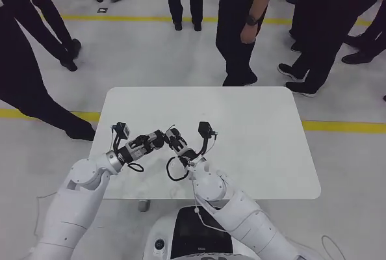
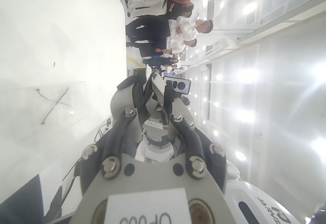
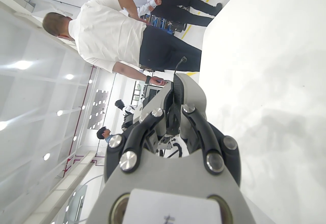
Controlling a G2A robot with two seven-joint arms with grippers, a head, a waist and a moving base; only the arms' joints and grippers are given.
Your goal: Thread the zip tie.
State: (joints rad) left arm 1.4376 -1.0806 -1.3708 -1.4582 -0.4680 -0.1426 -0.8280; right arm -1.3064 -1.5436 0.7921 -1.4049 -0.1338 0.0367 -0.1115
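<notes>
Above the white rectangular worktop (image 1: 258,130), a thin black plastic zip tie (image 3: 179,64) is clamped in the right claw (image 3: 175,78); the state of the left claw (image 2: 151,83) cannot be told.

left gripper (image 2: 152,83): jaws apart, dark pads (image 2: 135,92) facing each other | right gripper (image 2: 155,97): just beyond left gripper's tips, seen through its gap | zip tie (image 2: 148,86): thin black strip between left gripper's pads, contact unclear | table (image 2: 51,18): white, beside left gripper, thin dark crossing lines (image 2: 52,105) on it, nature unclear
</notes>
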